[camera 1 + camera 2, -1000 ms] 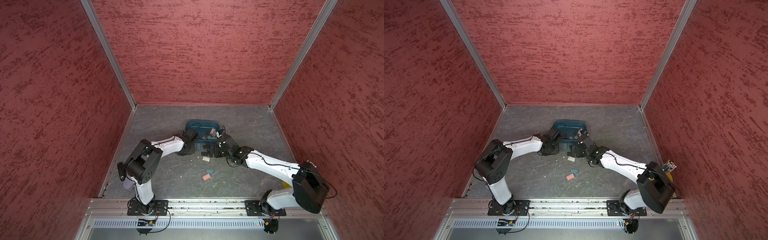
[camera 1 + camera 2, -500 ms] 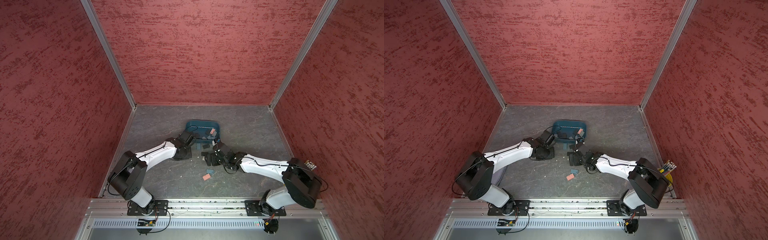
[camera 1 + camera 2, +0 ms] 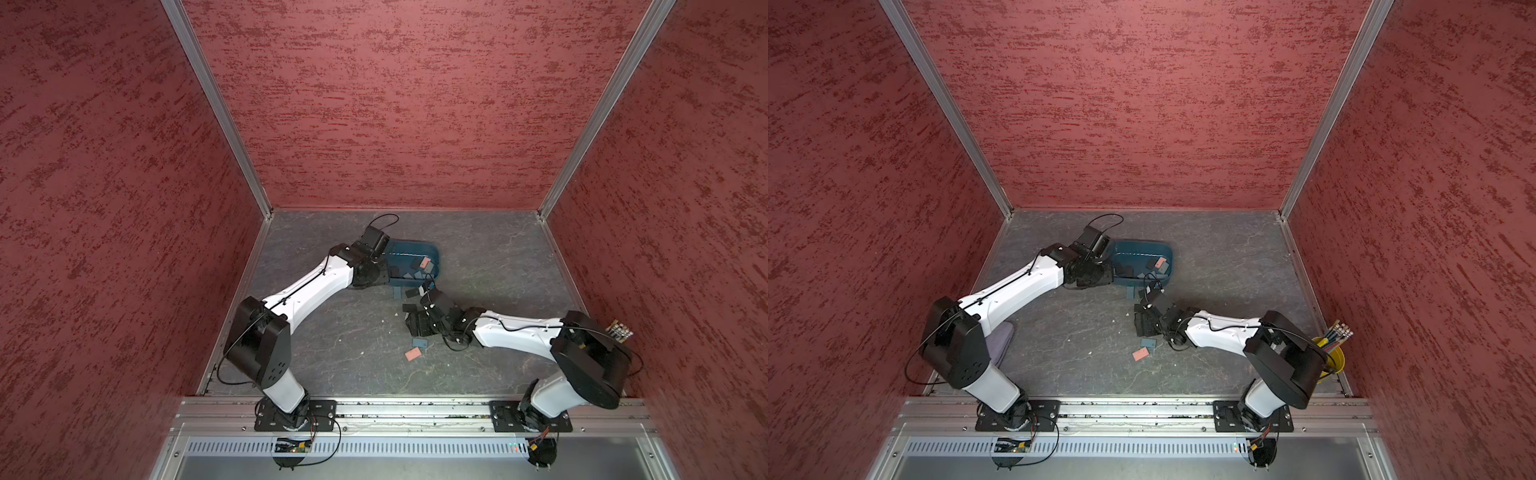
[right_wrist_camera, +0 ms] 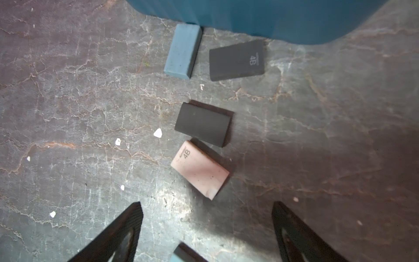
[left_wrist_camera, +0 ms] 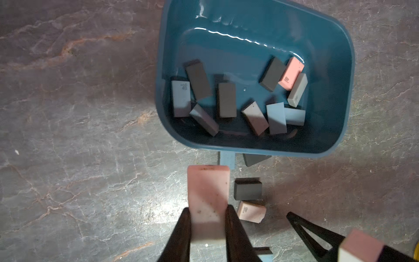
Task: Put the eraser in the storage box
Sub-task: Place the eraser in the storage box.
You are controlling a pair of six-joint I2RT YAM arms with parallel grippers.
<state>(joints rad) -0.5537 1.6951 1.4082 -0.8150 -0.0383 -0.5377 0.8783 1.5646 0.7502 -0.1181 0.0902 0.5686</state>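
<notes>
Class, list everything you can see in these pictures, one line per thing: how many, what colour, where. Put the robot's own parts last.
storage box: one, teal-blue, on the table.
erasers in the box: about ten; black, grey, pale blue, pink; loose on its floor.
erasers on the table: at least six; black, blue, pink; just outside the box.
held eraser: one, pink, not in the box.
cup: one, yellow, holding pencils, beside the right arm.
cloth: one, grey-purple, under the left arm.
table: one, grey, marbled.
left gripper: black, shut on the held eraser.
right gripper: black, open, empty.
</notes>
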